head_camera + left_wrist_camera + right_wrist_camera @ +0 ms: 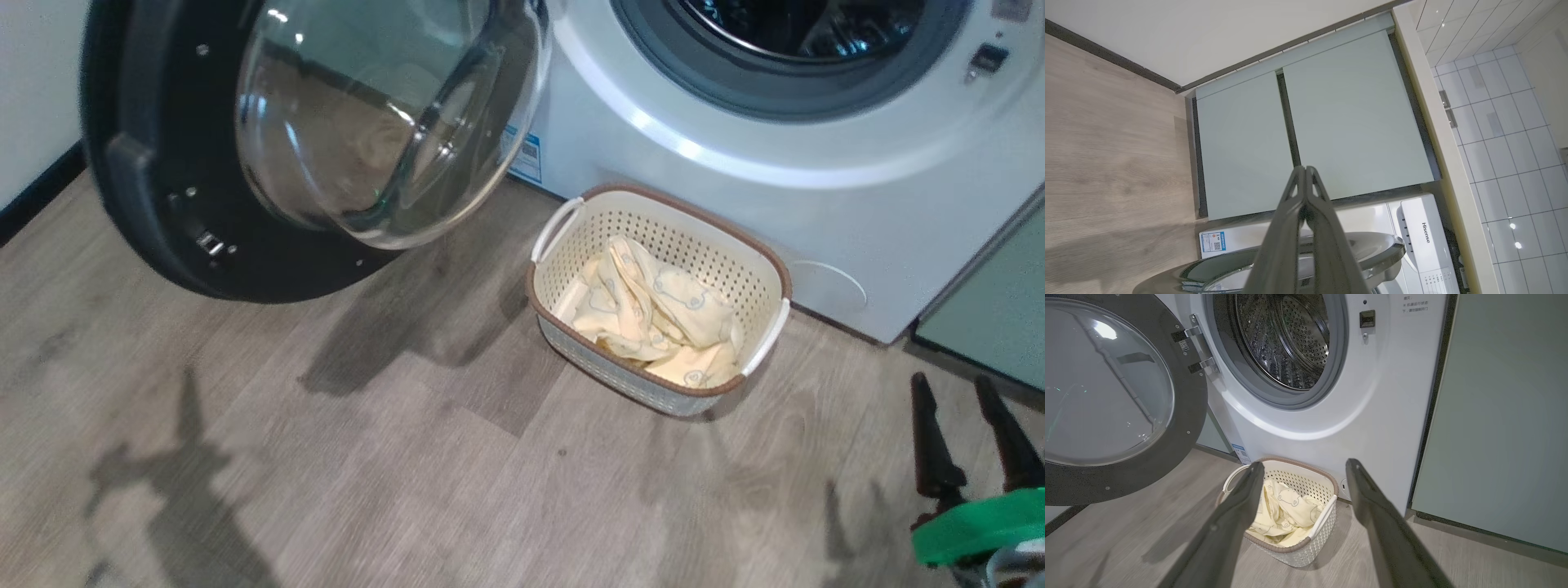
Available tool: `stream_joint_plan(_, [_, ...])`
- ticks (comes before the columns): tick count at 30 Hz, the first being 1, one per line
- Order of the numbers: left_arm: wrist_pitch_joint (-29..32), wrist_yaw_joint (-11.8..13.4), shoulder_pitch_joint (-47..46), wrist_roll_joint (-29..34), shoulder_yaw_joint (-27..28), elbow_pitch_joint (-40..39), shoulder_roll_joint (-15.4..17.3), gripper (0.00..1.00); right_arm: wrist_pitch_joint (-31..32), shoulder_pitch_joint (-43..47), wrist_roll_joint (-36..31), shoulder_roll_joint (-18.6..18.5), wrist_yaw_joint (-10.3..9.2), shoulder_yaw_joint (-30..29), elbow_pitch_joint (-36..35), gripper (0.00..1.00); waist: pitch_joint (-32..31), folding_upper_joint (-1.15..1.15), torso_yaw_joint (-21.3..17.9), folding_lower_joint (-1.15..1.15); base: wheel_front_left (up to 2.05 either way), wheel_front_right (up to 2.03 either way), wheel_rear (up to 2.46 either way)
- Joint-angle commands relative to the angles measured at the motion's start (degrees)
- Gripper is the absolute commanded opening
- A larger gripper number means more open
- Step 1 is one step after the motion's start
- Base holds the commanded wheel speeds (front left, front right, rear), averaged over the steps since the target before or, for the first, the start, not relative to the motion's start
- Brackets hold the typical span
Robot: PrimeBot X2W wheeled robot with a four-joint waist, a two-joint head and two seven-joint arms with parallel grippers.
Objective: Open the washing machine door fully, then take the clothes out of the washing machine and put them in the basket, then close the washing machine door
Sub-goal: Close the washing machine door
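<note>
The washing machine door (147, 188) is hanging open left of the washing machine (735, 188), left gripper (1305, 169) hovering closest to it, jaws pinched together on nothing. The clothes (653, 314) are lying in the basket (608, 371) in front of the machine. Further right, the right gripper (951, 380) is idling, jaws spread wide, empty.

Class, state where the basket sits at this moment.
In the head view the basket stands right of centre on the floor, before the washing machine's front, right of the open door, with the clothes inside it.
</note>
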Motion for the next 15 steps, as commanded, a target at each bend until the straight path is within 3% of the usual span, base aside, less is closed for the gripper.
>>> stream_joint_plan(1, [0.4, -0.1, -1.8, 0.4, 0.0, -1.7, 4.0, 0.00, -0.5, -2.2, -0.4, -2.1, 0.21, 1.1, -1.8, 1.00, 0.7, 0.00, -0.5, -0.01, 0.00, 0.00, 0.00])
stream_joint_plan(15, [3.7, -0.1, -6.4, 3.0, -6.9, -2.4, 0.9, 0.00, -0.5, -4.9, -0.6, -3.0, 0.21, 1.5, -2.0, 1.00, 5.3, 0.00, -2.6, -0.01, 0.00, 0.00, 0.00])
